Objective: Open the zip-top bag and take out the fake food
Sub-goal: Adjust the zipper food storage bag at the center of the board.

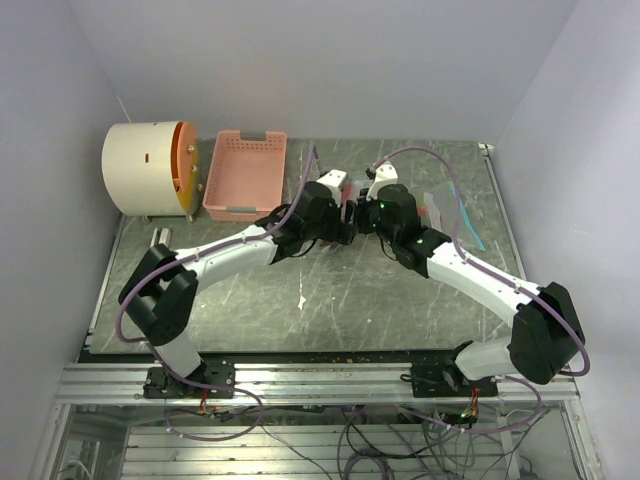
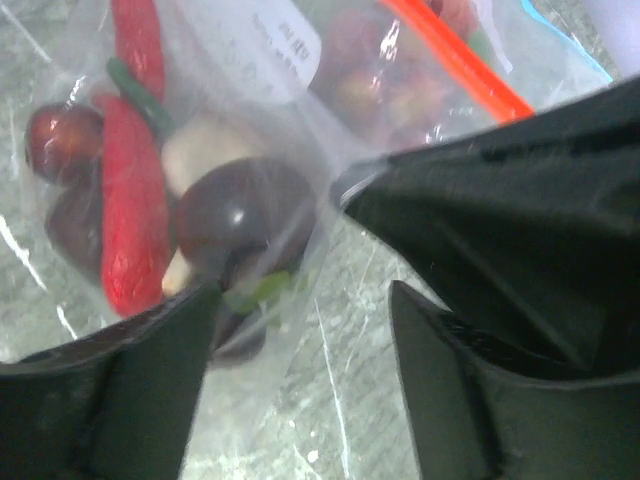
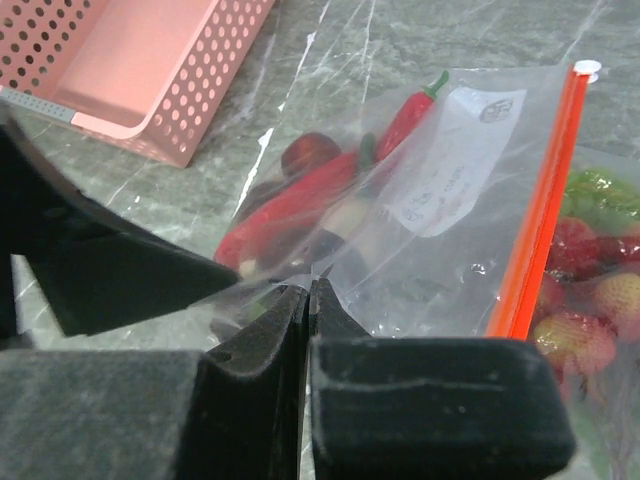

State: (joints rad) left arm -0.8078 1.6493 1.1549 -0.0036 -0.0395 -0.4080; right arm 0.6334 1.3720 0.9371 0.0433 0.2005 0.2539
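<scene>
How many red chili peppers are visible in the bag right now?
2. One red chili lies beside the white label; a longer one lies beside the dark round fruit. More may be hidden in the bag.

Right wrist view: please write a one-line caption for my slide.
Right pincer pinching the zip-top bag, fake food inside, pink basket behind.

Fake food (image 3: 300,205) in bag (image 3: 450,260), basket (image 1: 245,175) L.

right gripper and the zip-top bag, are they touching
Touching. The right wrist view shows the right gripper shut, with a fold of the clear zip-top bag pinched between its fingers.
</scene>
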